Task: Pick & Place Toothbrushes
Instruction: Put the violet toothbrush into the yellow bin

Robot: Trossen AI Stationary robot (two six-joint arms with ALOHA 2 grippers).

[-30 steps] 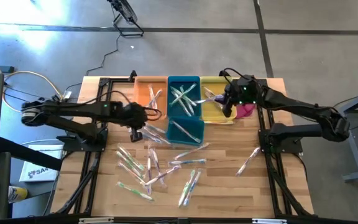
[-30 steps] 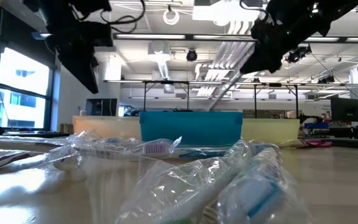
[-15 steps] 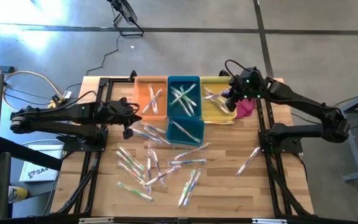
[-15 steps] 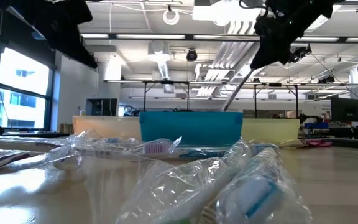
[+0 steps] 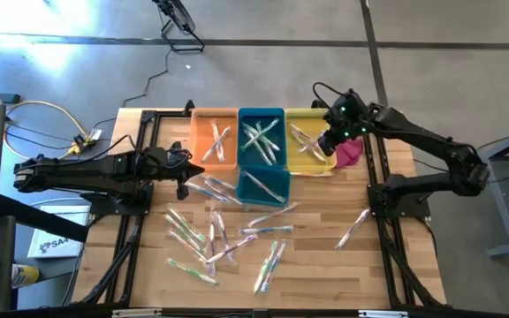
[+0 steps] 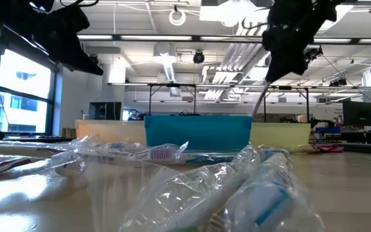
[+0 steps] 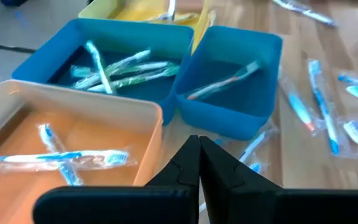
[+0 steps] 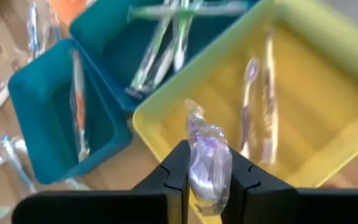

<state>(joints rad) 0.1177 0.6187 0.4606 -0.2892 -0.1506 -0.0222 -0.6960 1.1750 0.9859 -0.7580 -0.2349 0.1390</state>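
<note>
Several wrapped toothbrushes (image 5: 219, 237) lie loose on the wooden table, and one lies apart (image 5: 354, 227) on the right. More lie in the orange bin (image 5: 200, 141), teal bin (image 5: 244, 124), small blue bin (image 5: 283, 187) and yellow bin (image 5: 292, 159). My right gripper (image 5: 326, 144) hangs over the yellow bin's right part, shut on a purple toothbrush in its wrapper (image 8: 207, 155). My left gripper (image 5: 182, 173) is shut and empty, left of the bins, above the table. My right gripper pinches the wrapped toothbrush at its purple end (image 8: 209, 149) between its two fingers (image 8: 176, 167), coming from above and slanting down. The toothbrush (image 6: 260, 103) is lifted clear; its length hangs steeply below the fingers over the yellow bin.
A pink cloth (image 5: 350, 153) lies right of the yellow bin. The four bins stand together at the table's far middle. Black arm frames run along both table sides. Bare wood shows at the near right.
My left gripper has risen a little, tipping up nearer to level, and stays shut. My right gripper has turned over the yellow bin; the toothbrush it holds has swung from a slant to hanging steeply.
</note>
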